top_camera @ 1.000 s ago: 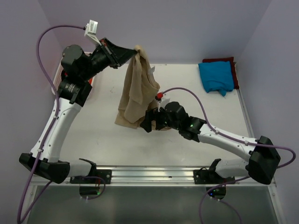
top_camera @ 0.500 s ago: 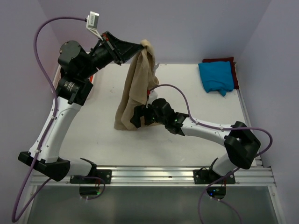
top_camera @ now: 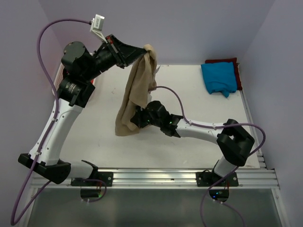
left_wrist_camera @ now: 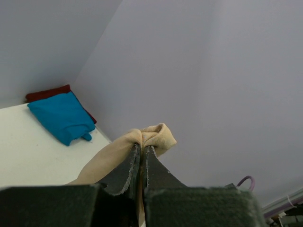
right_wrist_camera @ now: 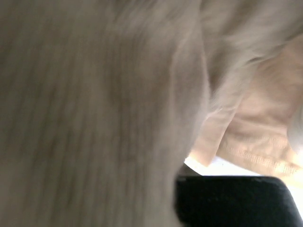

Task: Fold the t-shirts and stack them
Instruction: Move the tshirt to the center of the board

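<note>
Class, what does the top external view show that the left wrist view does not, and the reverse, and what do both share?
Only the top external view: the right arm, with the right gripper at the lower part of the hanging tan t-shirt. Only the left wrist view: a close-up of the left gripper's fingers pinching a bunched fold. Both: the tan t-shirt, and the blue t-shirt lying on the maroon t-shirt in the far corner.

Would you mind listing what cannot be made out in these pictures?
Right claw: tips buried in the tan shirt, top view; right wrist view is mostly blurred cloth.
Maroon shirt: mostly under the blue shirt, top view.
Left claw: body cut off by the bottom edge, left wrist view.
</note>
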Robot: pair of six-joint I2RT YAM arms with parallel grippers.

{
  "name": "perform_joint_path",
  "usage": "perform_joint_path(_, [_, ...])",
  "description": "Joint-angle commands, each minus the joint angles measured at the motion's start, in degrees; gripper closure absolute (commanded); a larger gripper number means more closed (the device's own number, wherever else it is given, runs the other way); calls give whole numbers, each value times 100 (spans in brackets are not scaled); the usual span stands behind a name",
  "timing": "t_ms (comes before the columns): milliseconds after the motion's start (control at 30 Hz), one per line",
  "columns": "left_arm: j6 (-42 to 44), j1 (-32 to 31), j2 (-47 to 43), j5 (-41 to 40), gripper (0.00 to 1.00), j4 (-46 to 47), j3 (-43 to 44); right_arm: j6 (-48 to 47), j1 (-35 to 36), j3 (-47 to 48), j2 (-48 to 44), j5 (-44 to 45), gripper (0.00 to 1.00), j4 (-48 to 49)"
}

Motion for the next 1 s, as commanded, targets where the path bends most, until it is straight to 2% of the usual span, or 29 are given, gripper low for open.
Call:
perform_joint_path(0, [562,-36,-407,-437,100,-284,278,-271,184,13,-650,563,100,-547])
perform_joint_path(67, [826,-36,-557,-1172,100,-837,174,-394,193,-171,-1272,978,100,-997])
perform_joint_path(133, [1064,-36,-908,-1771,100,-1275,-90,-517,193,-198,-1713,1628,100,-1946])
perform_joint_path(167, [1109,-36,-1031,-2392,100,-1418,-413,-640,193,-189,-1907,1839,100,-2262])
perform_joint_path(233, [1153,-36,-1444,-2819,100,-1769,-1045,-781,184,-93,-2487,2586,100,-3211])
perform_joint_path(267, [1162,-36,-1576,-3369,100,-1884,-1275,-860,184,-32,-2663,2849,100,-3519])
perform_joint_path(300, [1144,-36,-1865,-3548,100,-1972,-1504,-1000,193,108,-2812,3052,100,-4088])
perform_joint_path(367, [1039,-36,-2112,-4039,100,-2358,-2056,-1246,175,363,-3138,3781,100,-4540])
perform_joint_path(500, [575,-36,-2937,-4270,100,-2911,-2998,-1624,166,863,-3262,4626,100,-5358])
perform_joint_path(667, [169,-36,-3501,-4166,100,-3598,-3912,-1985,123,1277,-3131,4926,100,-5386])
perform_joint_path(700, [125,-36,-3546,-4104,80,-3686,-4019,-2012,114,1331,-3087,4891,100,-5325])
perform_joint_path(767, [10,-36,-3686,-3798,57,-3792,-4440,-2117,79,1480,-2920,4795,100,-5254])
perform_joint_path(800, [-94,-36,-3826,-3753,21,-3792,-4572,-2144,87,1533,-2841,4646,100,-5219])
perform_joint_path(833, [-130,-36,-3888,-3735,7,-3836,-4774,-2153,87,1577,-2771,4549,100,-5192])
perform_joint_path(867, [-130,-36,-4037,-3613,0,-3784,-4863,-2170,78,1647,-2709,4435,100,-5149])
perform_joint_path(967, [-60,-36,-4257,-3271,0,-3275,-5197,-2266,70,1674,-2533,3785,100,-4859])
